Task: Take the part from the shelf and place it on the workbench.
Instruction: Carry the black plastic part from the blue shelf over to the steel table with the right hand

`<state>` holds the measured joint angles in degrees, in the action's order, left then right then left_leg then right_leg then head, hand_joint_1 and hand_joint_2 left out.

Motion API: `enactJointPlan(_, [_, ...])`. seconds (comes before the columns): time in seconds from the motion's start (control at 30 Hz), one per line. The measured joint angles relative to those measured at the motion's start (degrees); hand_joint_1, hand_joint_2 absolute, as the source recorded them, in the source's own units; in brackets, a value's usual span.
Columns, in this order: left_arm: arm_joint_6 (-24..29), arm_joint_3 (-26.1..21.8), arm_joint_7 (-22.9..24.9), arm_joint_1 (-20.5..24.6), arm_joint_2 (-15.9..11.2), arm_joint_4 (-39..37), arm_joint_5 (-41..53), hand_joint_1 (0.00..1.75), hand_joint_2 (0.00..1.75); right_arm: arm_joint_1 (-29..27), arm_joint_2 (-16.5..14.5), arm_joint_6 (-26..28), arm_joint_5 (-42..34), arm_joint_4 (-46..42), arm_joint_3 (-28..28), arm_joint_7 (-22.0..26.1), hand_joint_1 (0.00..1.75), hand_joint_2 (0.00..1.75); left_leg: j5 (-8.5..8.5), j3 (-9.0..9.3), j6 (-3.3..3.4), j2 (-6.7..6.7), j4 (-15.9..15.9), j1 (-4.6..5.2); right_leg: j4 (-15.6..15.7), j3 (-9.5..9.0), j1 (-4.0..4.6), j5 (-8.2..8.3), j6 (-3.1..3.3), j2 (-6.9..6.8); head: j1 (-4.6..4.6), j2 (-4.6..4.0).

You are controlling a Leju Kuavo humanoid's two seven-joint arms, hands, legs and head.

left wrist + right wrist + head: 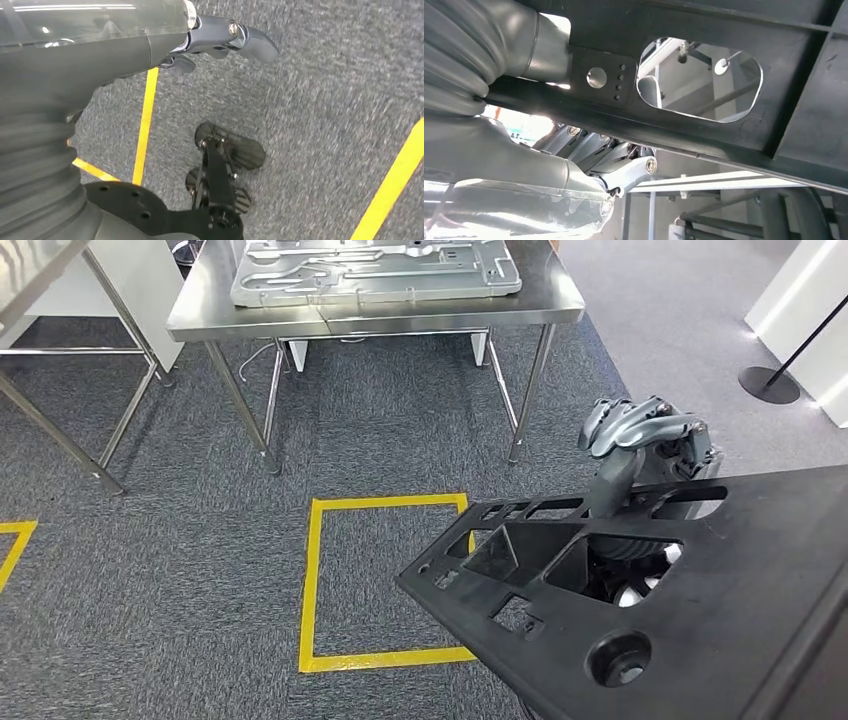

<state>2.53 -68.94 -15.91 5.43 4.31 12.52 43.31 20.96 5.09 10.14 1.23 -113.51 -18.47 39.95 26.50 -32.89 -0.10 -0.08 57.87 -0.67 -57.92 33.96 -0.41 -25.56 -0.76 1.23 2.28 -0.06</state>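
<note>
Grey carpet floor (200, 570) spreads across the head view, marked with a yellow tape square (312, 580) just ahead of the robot. Beyond it stands a steel desk (200, 315) on thin legs, and on its top lies a large pressed metal panel (375, 275), flat, reaching nearly from one side of the top to the other. A second metal frame desk (60, 430) stands to the left of the first, well apart from the robot.

The black part (740, 580) — a broad flat plastic panel with several cut-outs and a round socket near its close edge — hangs in the air at the lower right of the head view, tilted, above the floor and near the tape square, still well short of the desk. The right hand (645, 440) holds it at its far edge: the fingers (640, 420) curl over the rim from behind, and in the right wrist view the hand (609, 162) sits closed against the part's underside (704, 130).

The left hand (210, 40) hangs over the carpet beside a yellow line; its fingers (255, 42) seem open, holding nothing, though the view is too partial to be sure.
</note>
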Motion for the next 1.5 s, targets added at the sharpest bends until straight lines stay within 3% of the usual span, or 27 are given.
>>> enactJointPlan(0.1, [-0.26, 0.0, -0.23, 0.02, -0.08, 0.0, 0.08, 0.0, 1.75, 0.22, 0.0, 0.2, -0.03, -0.02, -0.04, 0.01, 1.75, 1.75, -0.29, 0.47, 0.97, 0.18, -0.65, -0.37, -2.69, 1.06, -0.19, -1.72, -0.87, -0.46, -0.01, -0.01])
enactJointPlan(0.2, [-0.62, 0.0, -0.41, 0.02, -0.17, 0.0, 0.23, 0.0, 1.75, 0.23, 0.0, 0.28, -0.05, -0.02, -0.04, 0.01, 1.75, 1.75, -0.08, 0.62, 1.38, 0.37, -0.73, -0.37, -13.52, 6.56, -0.43, -6.56, -1.46, -0.74, -0.01, -0.01])
enactJointPlan(0.23, [-0.69, 0.0, -0.44, 0.01, -0.19, 0.0, 0.29, 0.0, 1.75, 0.18, 0.0, 0.34, -0.07, -0.02, -0.04, 0.01, 1.75, 1.75, 0.08, 0.7, 1.38, 0.41, -0.72, -0.37, -16.12, 8.06, -0.51, -7.06, -1.61, -0.77, -0.01, -0.01])
enactJointPlan(0.27, [-0.73, 0.0, -0.46, -0.02, -0.2, 0.0, 0.36, 0.0, 1.75, 0.16, 0.0, 0.4, -0.1, -0.02, -0.04, 0.01, 1.75, 1.75, 0.28, 0.88, 1.32, 0.42, -0.71, -0.38, -16.51, 8.46, -0.62, -6.36, -1.73, -0.82, -0.01, -0.01])
enactJointPlan(0.3, [-0.75, 0.0, -0.48, -0.05, -0.2, 0.0, 0.46, 0.0, 1.75, 0.17, 0.01, 0.46, -0.13, -0.02, -0.05, 0.01, 1.75, 1.75, 0.55, 1.19, 1.2, 0.43, -0.69, -0.4, -14.82, 7.79, -0.75, -4.7, -1.8, -0.91, -0.01, -0.01])
enactJointPlan(0.37, [-0.79, 0.0, -0.49, -0.07, -0.19, 0.0, 0.61, 0.0, 1.75, 0.3, 0.03, 0.52, -0.19, -0.02, -0.04, 0.01, 1.75, 1.75, 1.21, 1.99, 0.74, 0.43, -0.66, -0.43, -7.08, 4.02, -0.92, -0.58, -1.75, -1.34, -0.01, -0.01])
enactJointPlan(0.4, [-0.77, 0.0, -0.48, -0.04, -0.19, 0.0, 0.64, 0.0, 1.75, 0.4, 0.05, 0.53, -0.24, -0.01, -0.05, 0.01, 1.75, 1.75, 1.57, 2.28, 0.38, 0.43, -0.57, -0.35, -3.67, 2.35, -0.81, 0.42, -1.49, -1.55, 0.0, 0.0])
enactJointPlan(0.47, [-0.66, 0.0, -0.47, 0.02, -0.24, 0.0, 0.62, 0.0, 1.75, 0.52, 0.09, 0.5, -0.35, 0.01, -0.07, -0.01, 1.75, 1.75, 2.1, 2.6, -0.38, 0.54, -0.61, -0.18, -0.8, 0.93, -0.48, 0.24, -0.69, -1.72, 0.0, 0.0])
enactJointPlan(0.6, [-0.27, -0.01, -0.46, 0.22, -0.32, 0.0, 0.21, 0.0, 1.75, 0.95, 0.27, 0.11, -0.77, 0.04, -0.11, 0.0, 1.75, 1.75, 3.44, 2.64, -1.6, 0.82, 0.92, -0.39, -0.12, -0.27, -0.49, -0.75, 1.11, -1.24, 0.01, 0.0])
enactJointPlan(0.63, [-0.2, -0.02, -0.47, 0.27, -0.32, 0.0, 0.11, 0.0, 1.75, 1.14, 0.26, 0.03, -0.91, 0.06, -0.14, 0.0, 1.75, 1.75, 4.45, 1.27, -1.78, 0.78, 3.71, -0.46, 0.05, -0.89, -0.54, -1.07, 1.5, -1.22, 0.01, 0.0])
enactJointPlan(0.7, [-0.07, -0.03, -0.45, 0.18, -0.32, 0.0, 0.03, 0.0, 1.75, 1.39, 0.25, -0.04, -1.16, 0.27, -0.21, 0.0, 1.75, 1.75, 6.77, -3.8, -1.95, 0.7, 12.05, -0.48, 0.12, -1.94, -0.29, -1.99, 2.01, -1.16, 0.02, 0.0])
enactJointPlan(0.73, [-0.01, -0.03, -0.44, 0.07, -0.32, 0.0, 0.02, 0.0, 1.75, 1.41, 0.24, -0.04, -1.25, 0.41, -0.25, -0.01, 1.75, 1.75, 7.19, -6.42, -1.96, 0.69, 15.5, -0.46, 0.11, -2.51, -0.13, -2.51, 2.13, -1.04, 0.02, 0.0])
enactJointPlan(0.77, [0.05, -0.04, -0.43, -0.05, -0.33, 0.0, 0.01, 0.0, 1.75, 1.41, 0.24, -0.04, -1.3, 0.55, -0.28, -0.01, 1.75, 1.75, 6.44, -8.23, -1.84, 0.68, 17.05, -0.41, 0.11, -3.2, 0.02, -3.08, 2.2, -0.89, 0.02, 0.0])
enactJointPlan(0.8, [0.1, -0.06, -0.42, -0.14, -0.34, 0.0, 0.01, 0.0, 1.75, 1.43, 0.24, -0.04, -1.34, 0.66, -0.3, -0.01, 1.75, 1.75, 4.37, -8.91, -1.55, 0.65, 16.21, -0.29, 0.12, -4.03, 0.17, -3.71, 2.22, -0.73, 0.02, 0.0])
enactJointPlan(0.83, [0.12, -0.07, -0.42, -0.19, -0.35, 0.0, 0.02, 0.0, 1.75, 1.47, 0.24, -0.03, -1.37, 0.73, -0.32, -0.02, 1.75, 1.75, 1.3, -8.54, -1.06, 0.6, 13.18, -0.08, 0.14, -5.0, 0.31, -4.41, 2.21, -0.62, 0.02, -0.01])
enactJointPlan(0.9, [0.14, -0.14, -0.42, -0.27, -0.46, 0.0, 0.04, 0.0, 1.75, 1.6, 0.25, 0.0, -1.4, 0.83, -0.34, 0.01, 1.75, 1.75, -3.6, -6.39, 0.3, 0.41, 6.15, 0.55, 0.34, -6.71, 0.48, -5.81, 2.0, -0.49, 0.01, -0.01])
enactJointPlan(0.93, [0.14, -0.18, -0.41, -0.27, -0.54, 0.0, 0.05, 0.0, 1.75, 1.66, 0.25, 0.02, -1.4, 0.88, -0.37, 0.01, 1.75, 1.75, -4.28, -5.29, 0.88, 0.38, 3.59, 0.86, 0.52, -7.2, 0.43, -6.29, 1.73, -0.42, 0.01, 0.0])
enactJointPlan(1.03, [0.19, -0.31, -0.4, -0.19, -0.74, 0.0, 0.08, 0.0, 1.75, 1.73, 0.26, 0.15, -1.4, 0.97, -0.43, -0.02, 1.75, 1.75, -2.73, -3.34, 1.67, 0.38, 0.55, 1.2, 0.56, -7.76, 0.27, -6.06, 0.52, -0.4, 0.02, 0.01])
enactJointPlan(1.1, [0.2, -0.34, -0.4, -0.19, -0.78, 0.0, 0.11, 0.0, 1.75, 1.85, 0.26, 0.2, -1.4, 0.96, -0.49, -0.01, 1.75, 1.75, -2.36, -1.51, 1.97, 0.25, -1.15, 0.87, -2.3, -6.59, 0.19, -4.99, -0.1, -0.52, 0.0, 0.0])
enactJointPlan(1.13, [0.2, -0.37, -0.39, -0.17, -0.79, 0.0, 0.14, 0.0, 1.75, 1.94, 0.26, 0.2, -1.4, 0.96, -0.53, 0.0, 1.75, 1.75, -2.13, -0.46, 2.07, 0.19, -1.91, 0.67, -5.03, -4.94, 0.11, -4.91, -0.32, -0.56, 0.01, 0.0])
enactJointPlan(1.17, [0.2, -0.38, -0.39, -0.16, -0.79, 0.0, 0.15, 0.0, 1.75, 1.97, 0.26, 0.19, -1.4, 0.99, -0.57, 0.01, 1.75, 1.75, -1.79, 0.44, 2.14, 0.17, -2.43, 0.56, -8.25, -2.66, -0.03, -5.43, -0.54, -0.59, 0.01, -0.01])
enactJointPlan(1.23, [0.17, -0.4, -0.38, -0.16, -0.78, 0.0, 0.15, 0.0, 1.75, 1.98, 0.26, 0.2, -1.42, 1.1, -0.64, 0.01, 1.75, 1.75, -0.74, 1.93, 2.1, 0.14, -2.76, 0.42, -13.44, 2.28, -0.37, -8.12, -1.18, -0.62, 0.01, 0.0])
enactJointPlan(1.3, [0.14, -0.41, -0.34, -0.27, -0.73, 0.0, 0.15, 0.0, 1.75, 1.96, 0.27, 0.21, -1.42, 1.26, -0.71, 0.01, 1.75, 1.75, 0.69, 3.74, 1.79, 0.05, -2.77, 0.19, -13.57, 5.09, -0.86, -9.41, -2.01, -0.71, 0.01, 0.0])
enactJointPlan(1.33, [0.14, -0.42, -0.33, -0.33, -0.69, 0.0, 0.16, 0.0, 1.75, 1.96, 0.27, 0.23, -1.41, 1.35, -0.74, 0.01, 1.75, 1.75, 1.5, 4.81, 1.53, 0.01, -2.76, 0.02, -11.39, 5.39, -1.11, -8.23, -2.41, -0.83, 0.0, -0.01])
enactJointPlan(1.4, [0.14, -0.45, -0.31, -0.37, -0.67, 0.0, 0.2, 0.0, 1.75, 1.91, 0.31, 0.27, -1.4, 1.56, -0.8, 0.03, 1.75, 1.75, 3.3, 6.67, 0.81, 0.01, -2.5, -0.22, -4.75, 4.97, -1.53, -1.73, -2.74, -1.5, 0.01, 0.0])
enactJointPlan(1.47, [0.15, -0.5, -0.29, -0.29, -0.67, 0.0, 0.22, 0.0, 1.75, 1.8, 0.33, 0.35, -1.4, 1.79, -0.9, -0.01, 1.75, 1.75, 4.9, 7.82, -0.11, 0.06, -2.4, -0.22, -1.04, 4.6, -1.34, 3.0, -1.76, -2.03, 0.05, 0.0])
enactJointPlan(1.5, [0.15, -0.53, -0.28, -0.2, -0.68, 0.0, 0.22, 0.0, 1.75, 1.84, 0.38, 0.42, -1.39, 1.86, -0.93, -0.01, 1.75, 1.75, 5.27, 8.36, -0.56, 0.11, -2.16, -0.22, -0.74, 4.49, -1.15, 3.37, -0.95, -2.08, 0.1, 0.0])
